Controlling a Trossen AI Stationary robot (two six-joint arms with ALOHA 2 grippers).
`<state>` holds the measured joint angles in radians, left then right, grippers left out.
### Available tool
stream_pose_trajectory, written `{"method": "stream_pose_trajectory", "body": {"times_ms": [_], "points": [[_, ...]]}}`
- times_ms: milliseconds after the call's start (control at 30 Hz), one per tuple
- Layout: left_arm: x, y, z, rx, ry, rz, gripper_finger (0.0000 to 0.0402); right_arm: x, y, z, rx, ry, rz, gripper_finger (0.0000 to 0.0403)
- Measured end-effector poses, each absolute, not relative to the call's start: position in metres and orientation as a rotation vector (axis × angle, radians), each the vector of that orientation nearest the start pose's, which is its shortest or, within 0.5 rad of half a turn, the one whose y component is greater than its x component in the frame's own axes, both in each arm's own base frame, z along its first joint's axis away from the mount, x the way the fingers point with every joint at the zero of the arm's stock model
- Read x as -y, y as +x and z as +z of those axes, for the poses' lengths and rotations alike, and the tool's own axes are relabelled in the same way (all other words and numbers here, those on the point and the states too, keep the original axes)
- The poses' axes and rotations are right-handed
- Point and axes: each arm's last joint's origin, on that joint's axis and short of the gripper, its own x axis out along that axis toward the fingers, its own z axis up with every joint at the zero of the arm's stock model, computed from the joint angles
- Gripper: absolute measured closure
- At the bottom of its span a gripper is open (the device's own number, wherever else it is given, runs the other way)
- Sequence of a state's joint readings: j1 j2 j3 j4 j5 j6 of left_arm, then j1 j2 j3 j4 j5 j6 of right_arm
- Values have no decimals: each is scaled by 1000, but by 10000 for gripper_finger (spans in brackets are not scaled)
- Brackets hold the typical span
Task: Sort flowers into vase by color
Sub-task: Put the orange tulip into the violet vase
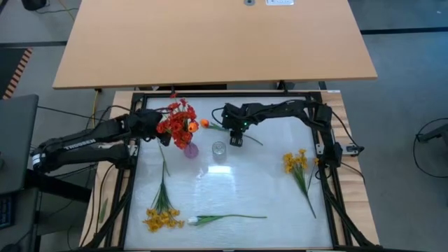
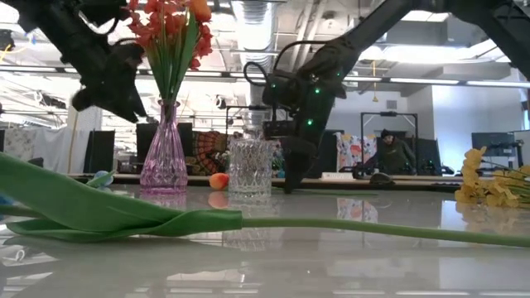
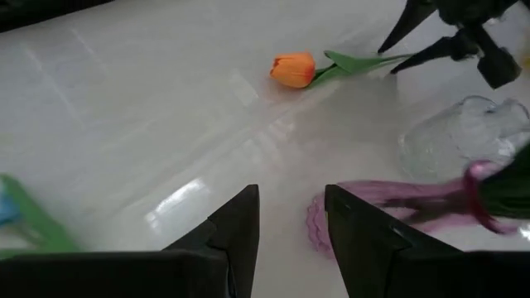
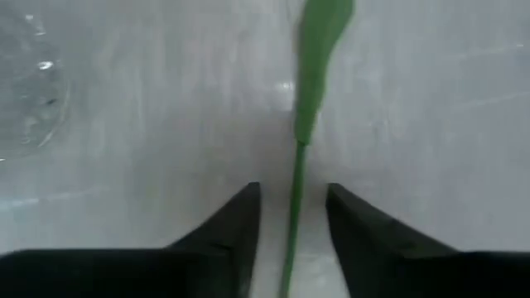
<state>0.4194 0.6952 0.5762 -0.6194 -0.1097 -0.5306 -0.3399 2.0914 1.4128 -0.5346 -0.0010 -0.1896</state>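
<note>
Two fingers of my right gripper (image 4: 290, 223) straddle the orange tulip's stem (image 4: 295, 190) mid-frame — parted, not yet pinching; left gripper (image 3: 291, 223) parted, empty.

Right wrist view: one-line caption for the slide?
Right end effector straddling the green stem of the orange tulip on the white table, fingers either side, clear glass vase at the frame edge.

clear vase (image 3: 389, 203) blurred, cut off, green stem (image 4: 291, 240) runs off frame
</note>
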Motion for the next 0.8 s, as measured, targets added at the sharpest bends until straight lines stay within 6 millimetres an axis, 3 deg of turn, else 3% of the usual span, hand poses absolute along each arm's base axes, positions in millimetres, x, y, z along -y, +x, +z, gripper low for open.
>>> {"method": "stream_pose_trajectory", "body": {"times_ms": [133, 333, 500, 633, 800], "points": [[-54, 113, 258, -626, -592, 698, 276, 134, 388, 139, -1232, 43, -177, 369], [-47, 95, 293, -566, -557, 732, 276, 143, 373, 164, -1220, 106, -241, 383], [-44, 80, 318, -462, -474, 777, 276, 157, 354, 228, -1024, 145, -345, 388], [-42, 72, 322, -420, -424, 846, 276, 162, 335, 279, -821, 189, -427, 388], [-42, 71, 320, -415, -418, 862, 276, 137, 317, 349, -394, 165, -384, 388]]}}
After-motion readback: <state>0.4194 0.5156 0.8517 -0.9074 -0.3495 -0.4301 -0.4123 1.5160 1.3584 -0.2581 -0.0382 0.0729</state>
